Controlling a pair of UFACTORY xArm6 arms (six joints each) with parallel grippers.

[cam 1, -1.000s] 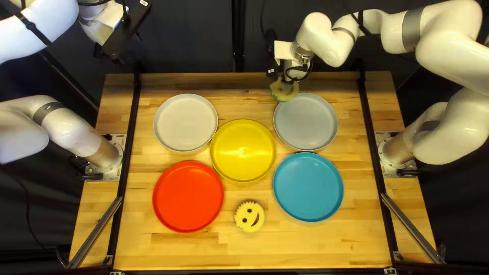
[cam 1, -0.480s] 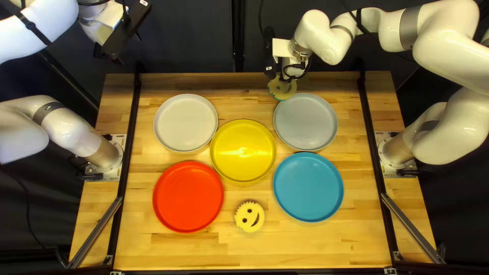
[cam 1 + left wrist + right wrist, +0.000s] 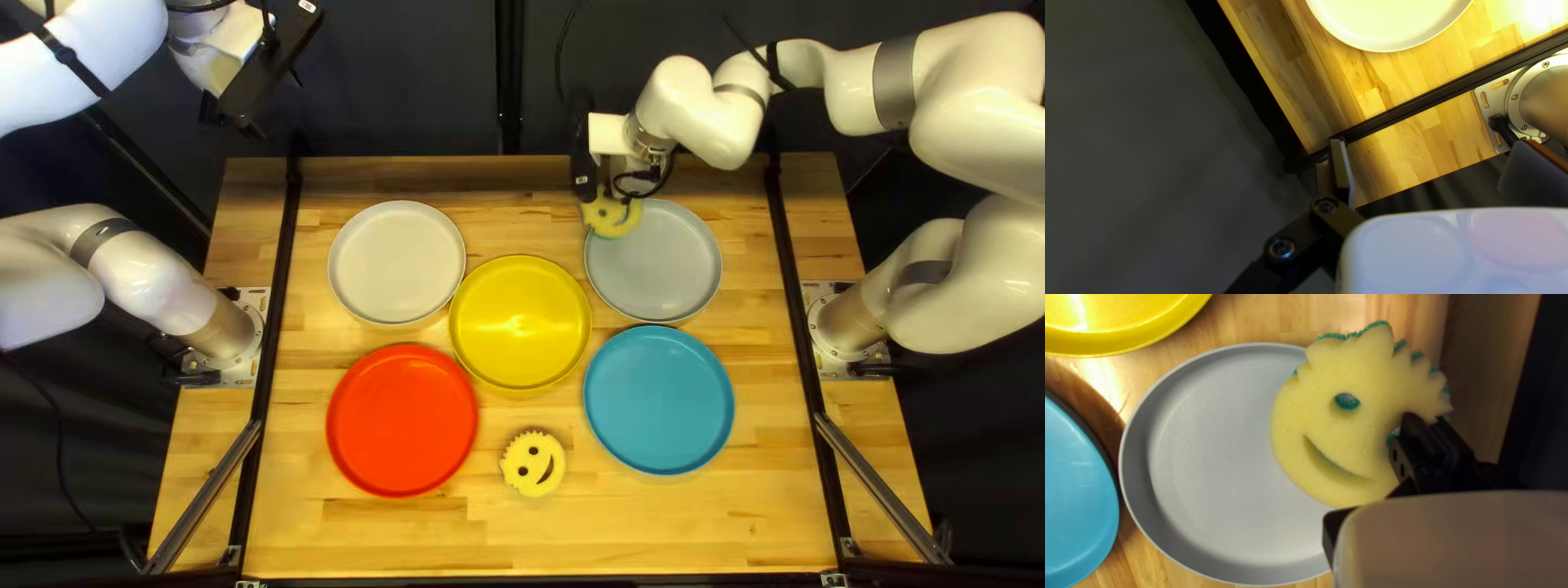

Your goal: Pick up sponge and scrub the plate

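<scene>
My right gripper point(image 3: 1424, 422) pinches the sponge point(image 3: 1328, 427) near its edge, over the rim of the bare grey plate point(image 3: 1214, 463); pressing it flat and stroking lightly should keep the plate from skidding. Beyond sit the yellow plate point(image 3: 520, 322) and the blue plate point(image 3: 659, 400); farthest off, my left gripper point(image 3: 1433, 144) hangs spread, gripping nothing.

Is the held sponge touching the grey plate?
Cannot tell. The right wrist view shows the held sponge overlapping the grey plate from above, hiding any contact or gap beneath; the top left view hides it too.
</scene>
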